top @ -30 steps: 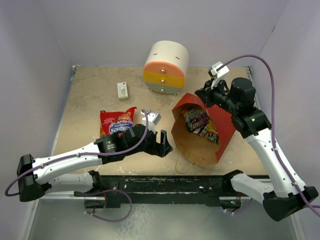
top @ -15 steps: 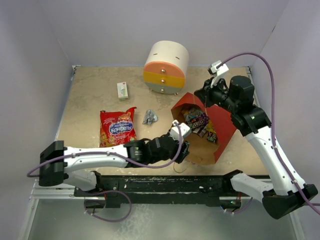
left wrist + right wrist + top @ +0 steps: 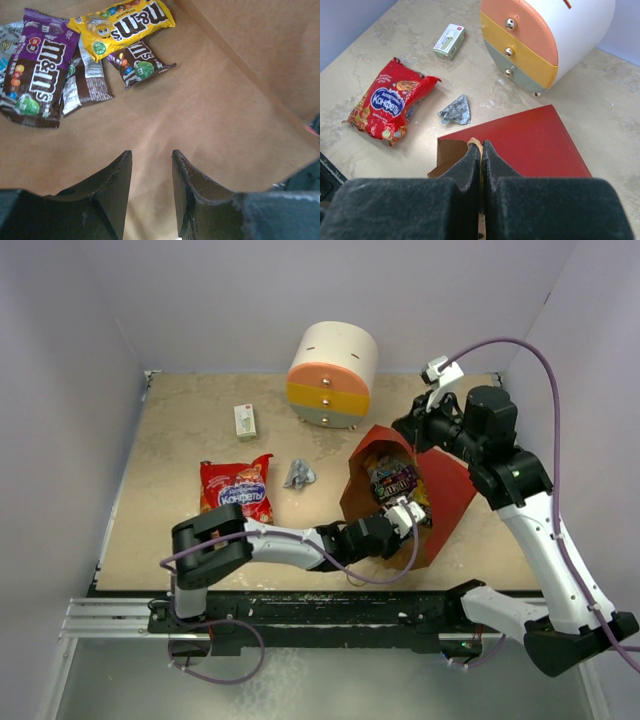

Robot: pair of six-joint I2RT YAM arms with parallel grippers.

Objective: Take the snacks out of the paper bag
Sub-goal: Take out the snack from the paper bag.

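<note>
Clamping the handle [image 3: 475, 142], right gripper [image 3: 481, 151] is propping the bag [image 3: 450, 490] open; left gripper [image 3: 151, 156], jaws apart and empty, is nearing candy [image 3: 122, 22]

Matt kraft paper bag [image 3: 210, 125], glossy candy wrappers [image 3: 125, 22]

The yellow packet [image 3: 125, 22] reads "m&m's" — so does the purple-and-brown packet [image 3: 37, 70] beside it, in white letters. The red bag [image 3: 390, 102] carries "Конфеты" in white on its blue logo — the smaller print above is too fine to read.
</note>
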